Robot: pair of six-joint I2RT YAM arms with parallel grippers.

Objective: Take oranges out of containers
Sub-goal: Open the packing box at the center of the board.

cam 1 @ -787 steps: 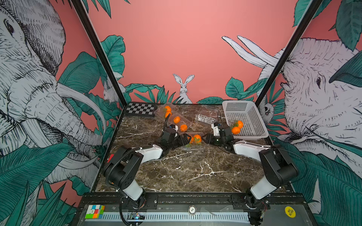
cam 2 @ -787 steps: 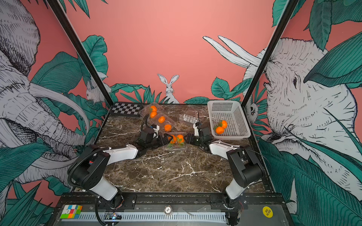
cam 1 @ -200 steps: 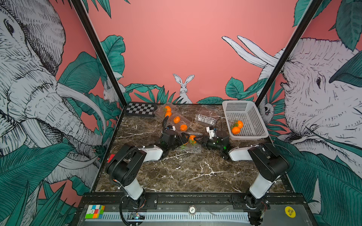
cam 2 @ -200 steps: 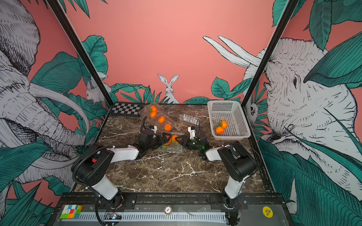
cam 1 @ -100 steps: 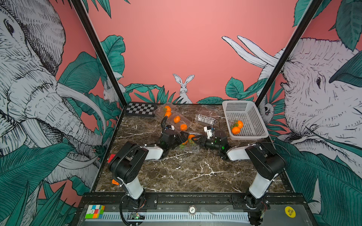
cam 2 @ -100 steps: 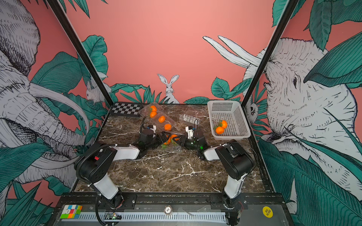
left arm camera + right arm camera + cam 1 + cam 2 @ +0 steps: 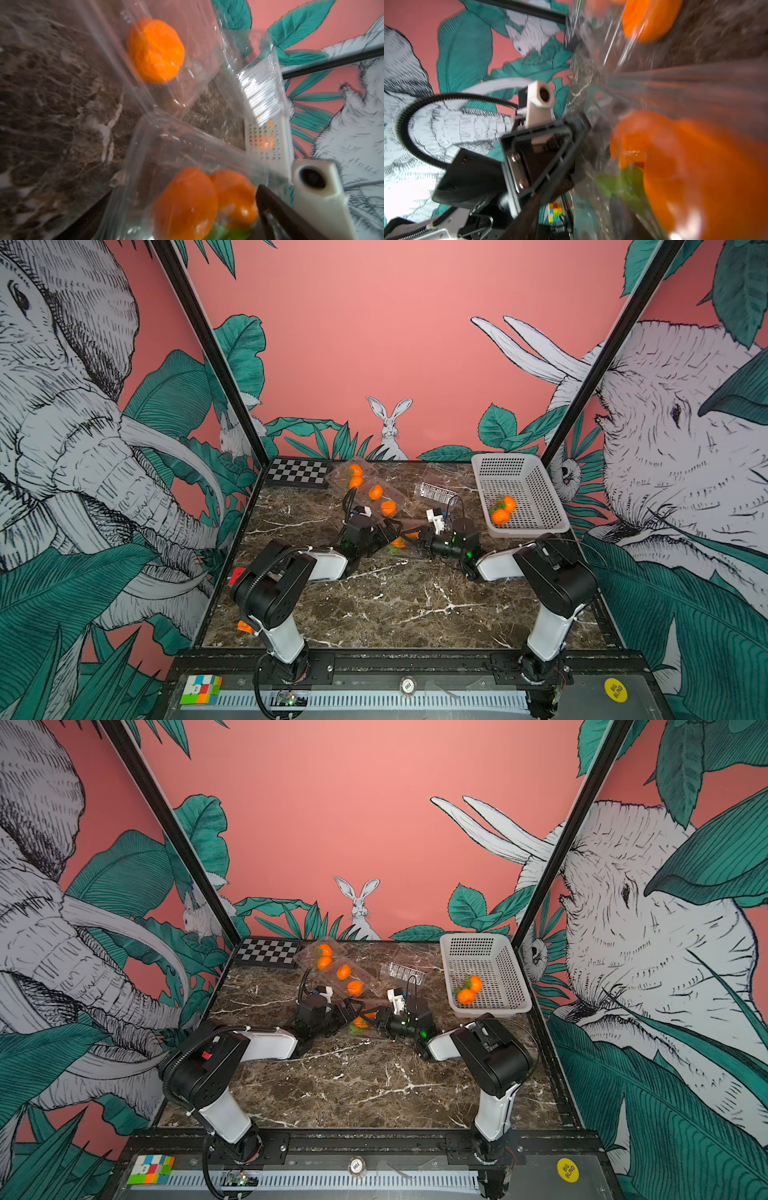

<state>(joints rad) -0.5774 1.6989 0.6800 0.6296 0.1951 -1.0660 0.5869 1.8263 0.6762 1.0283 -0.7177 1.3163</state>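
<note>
In a top view, the left gripper (image 7: 390, 536) and right gripper (image 7: 417, 540) meet mid-desk (image 7: 395, 605) at a clear container (image 7: 409, 553) holding oranges (image 7: 398, 542).

Left wrist: the jaws are spread wide, flanking that container (image 7: 149, 145).

Right wrist: the oranges (image 7: 695, 166) loom behind plastic; I cannot tell the right gripper's state.

— What do the arms look like?
— The left arm (image 7: 328, 566) and right arm (image 7: 498, 566) share black joint housings and white link shells.
— Details?
— A ribbed black cable (image 7: 452, 96), silver screws (image 7: 522, 184) on the black frame of the left gripper (image 7: 390, 533), a cream camera mount (image 7: 538, 104), green wrist lights (image 7: 455, 538).
</note>
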